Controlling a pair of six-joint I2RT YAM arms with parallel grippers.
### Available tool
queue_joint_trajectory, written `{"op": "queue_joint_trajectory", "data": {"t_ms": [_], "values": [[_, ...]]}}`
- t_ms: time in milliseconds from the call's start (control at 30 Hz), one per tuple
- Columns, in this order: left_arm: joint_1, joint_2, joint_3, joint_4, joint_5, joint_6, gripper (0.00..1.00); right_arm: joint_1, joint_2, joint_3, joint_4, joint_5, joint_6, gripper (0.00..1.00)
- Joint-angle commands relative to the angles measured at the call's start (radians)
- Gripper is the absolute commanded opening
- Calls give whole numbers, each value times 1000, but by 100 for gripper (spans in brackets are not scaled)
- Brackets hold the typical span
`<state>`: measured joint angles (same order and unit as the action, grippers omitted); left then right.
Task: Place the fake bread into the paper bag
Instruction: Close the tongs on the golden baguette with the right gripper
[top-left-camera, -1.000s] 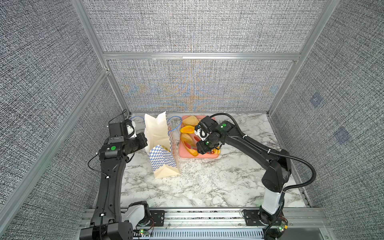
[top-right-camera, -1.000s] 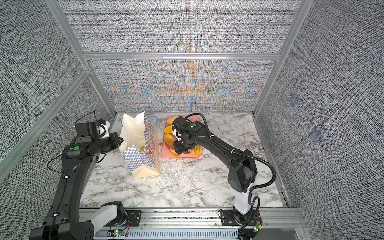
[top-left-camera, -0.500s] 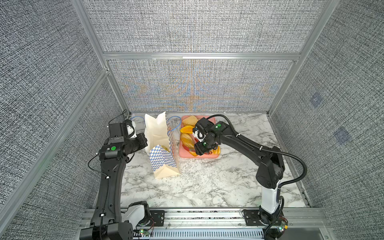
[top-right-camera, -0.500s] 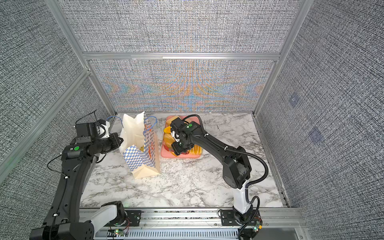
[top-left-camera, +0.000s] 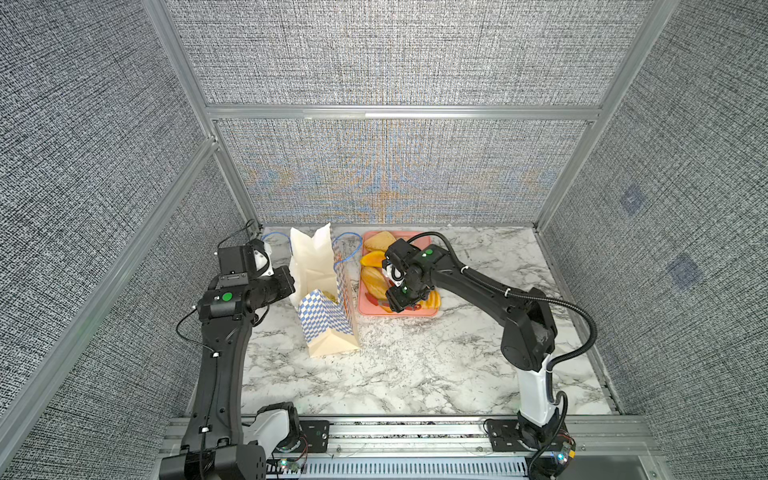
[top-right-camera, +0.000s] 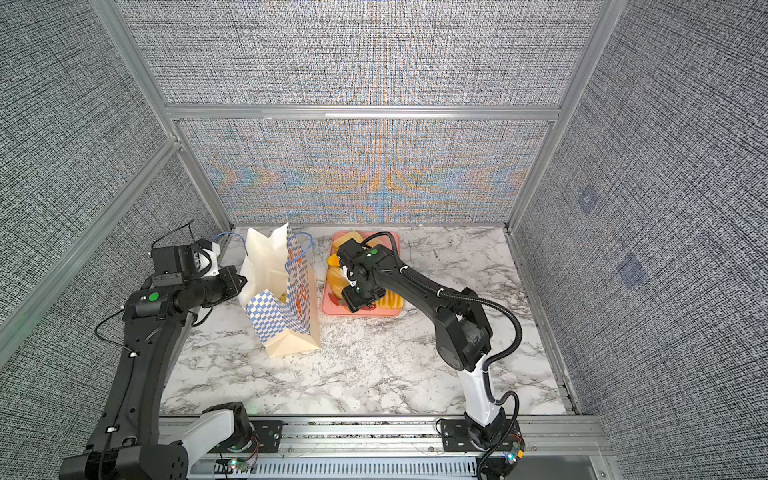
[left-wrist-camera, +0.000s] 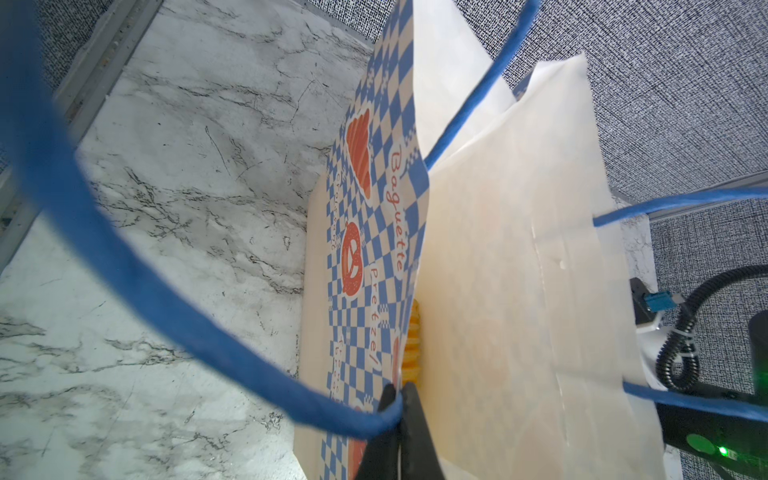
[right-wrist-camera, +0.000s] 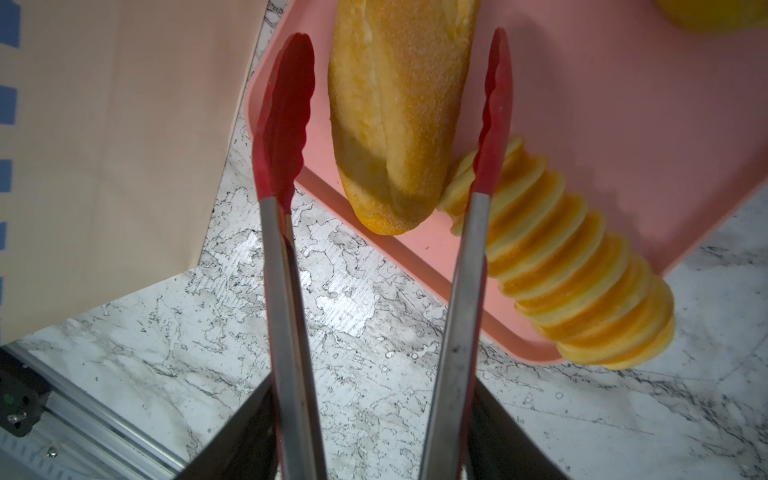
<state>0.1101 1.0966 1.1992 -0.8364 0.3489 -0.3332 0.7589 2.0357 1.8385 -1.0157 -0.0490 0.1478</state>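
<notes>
The paper bag (top-left-camera: 328, 328) stood open on the counter (top-left-camera: 415, 374), left of the middle. A yellow roll (left-wrist-camera: 409, 349) was already inside it. The left claw (left-wrist-camera: 400, 409) was pinched tight on the bag's top edge, right where a blue cord handle (left-wrist-camera: 124, 259) met it. Just beside the bag, nearer the back edge, lay the pink tray (right-wrist-camera: 602, 104). The right claw (top-left-camera: 397, 297) held the red tongs (right-wrist-camera: 286, 124) over the tray's near end. The tongs were open, and the long loaf (right-wrist-camera: 395, 104) lay between their tips, not squeezed. A ridged roll (right-wrist-camera: 573, 270) stuck out over the tray's near edge. A round bun (top-left-camera: 380, 241) lay at the tray's far end.
</notes>
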Motion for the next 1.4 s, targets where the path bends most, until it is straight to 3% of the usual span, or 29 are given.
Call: {"op": "queue_joint_trajectory", "data": {"t_ms": [0, 567, 1200, 1367], "values": [[0, -1, -3, 6, -8, 8, 0, 1, 10, 13, -3, 24, -6, 63], [1, -2, 0, 5, -8, 6, 0, 1, -12, 0, 8, 25, 0, 46], [1, 2, 9, 9, -2, 7, 0, 1, -139, -40, 28, 14, 37, 43], [0, 0, 14, 7, 1, 14, 4, -2, -184, -47, 26, 17, 50, 43]]}}
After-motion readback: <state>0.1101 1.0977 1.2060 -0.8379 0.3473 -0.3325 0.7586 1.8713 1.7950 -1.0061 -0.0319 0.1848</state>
